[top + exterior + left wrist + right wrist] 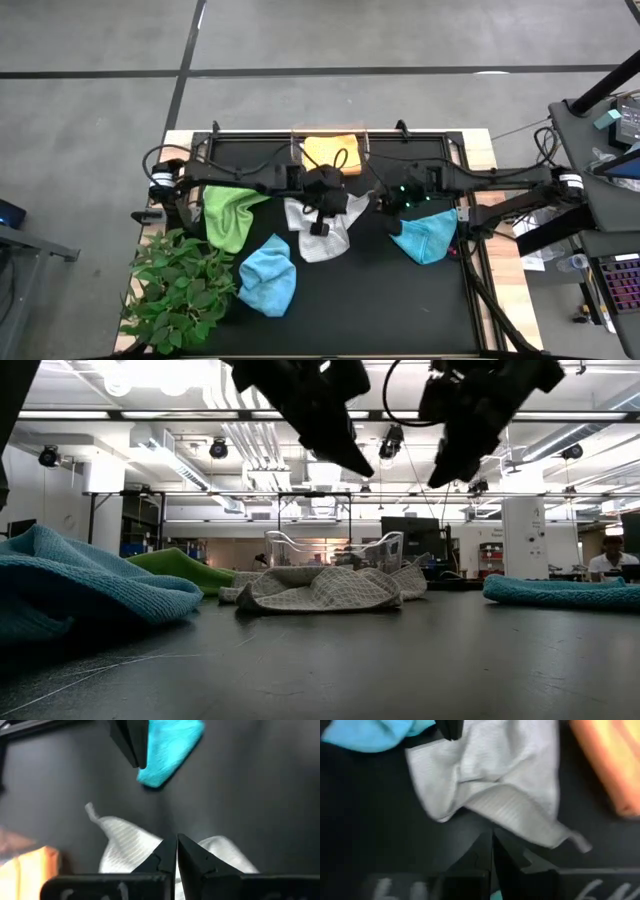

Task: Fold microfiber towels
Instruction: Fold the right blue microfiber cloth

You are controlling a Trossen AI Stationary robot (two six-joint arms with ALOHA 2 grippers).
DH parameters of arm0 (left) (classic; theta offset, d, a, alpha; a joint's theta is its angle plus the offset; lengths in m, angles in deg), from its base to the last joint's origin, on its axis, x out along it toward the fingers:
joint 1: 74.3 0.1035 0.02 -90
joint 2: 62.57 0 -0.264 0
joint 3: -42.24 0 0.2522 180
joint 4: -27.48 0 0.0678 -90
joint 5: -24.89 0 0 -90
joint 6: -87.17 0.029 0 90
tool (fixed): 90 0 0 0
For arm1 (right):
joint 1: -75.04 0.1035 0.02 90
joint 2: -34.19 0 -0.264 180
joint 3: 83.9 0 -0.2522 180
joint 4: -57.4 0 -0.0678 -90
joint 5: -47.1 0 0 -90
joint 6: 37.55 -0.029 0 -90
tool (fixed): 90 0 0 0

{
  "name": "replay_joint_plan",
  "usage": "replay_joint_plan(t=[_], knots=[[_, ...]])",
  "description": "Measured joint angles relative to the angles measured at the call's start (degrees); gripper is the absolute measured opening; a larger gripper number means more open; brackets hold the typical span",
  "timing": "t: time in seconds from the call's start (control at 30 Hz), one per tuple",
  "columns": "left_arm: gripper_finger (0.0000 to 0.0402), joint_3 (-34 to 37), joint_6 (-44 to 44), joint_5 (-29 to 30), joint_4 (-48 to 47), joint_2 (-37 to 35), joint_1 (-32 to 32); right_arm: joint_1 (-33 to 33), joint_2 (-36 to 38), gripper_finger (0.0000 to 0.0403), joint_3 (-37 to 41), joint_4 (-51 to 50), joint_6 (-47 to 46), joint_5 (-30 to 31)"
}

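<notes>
Both arms hang above the grey-white towel (318,232), which lies crumpled mid-table. Left gripper (176,851) clenched, empty. Right gripper (492,847) likewise pinched shut on nothing. Step looks like picking this towel's corners to spread it. Next: open the fingers, drop onto opposite edges. Bare mat nearer than the towel; teal towel (428,236) and light blue towel (268,276) flank it.

Leafy plant (178,290), clear bin (325,547)

My dark left claw (176,851) and dark right claw (492,851), pale grey-white ribbed towel (318,232), lime green towel (228,215), light blue towel (268,278), teal towel (428,236), yellow-orange towel (330,151), black table (400,300), leafy green plant (175,290)
</notes>
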Motion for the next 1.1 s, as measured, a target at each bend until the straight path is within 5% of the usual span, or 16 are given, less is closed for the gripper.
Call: replay_joint_plan(t=[0.23,0.43,0.57,0.73,0.87,1.1], knots=[[0.0,-0.4,-1.2,0.2,1.3,-0.4,-4.1,7.1,0.4,0.0065,0.3,0.9,-8.7,0.2],[0.0,0.2,-4.8,0.6,3.4,-1.4,-7.7,10.9,-0.7,0.0109,-0.6,2.0,1.2,0.2],[0.0,0.2,-5.3,2.0,4.0,-1.4,-10.2,11.3,-1.3,0.0122,-1.0,1.8,-10.6,0.3],[0.0,0.2,-5.8,4.8,4.1,-1.6,-11.3,11.5,-1.4,0.0151,-1.0,-10.8,-21.0,0.8],[0.0,0.2,-7.3,5.3,4.2,-1.7,-11.6,11.5,-1.4,0.0178,0.1,-23.9,-28.7,10.3],[0.0,0.2,-7.5,6.5,4.1,-1.7,-12.0,11.6,-1.5,0.0207,6.9,-24.5,-30.2,13.9]])
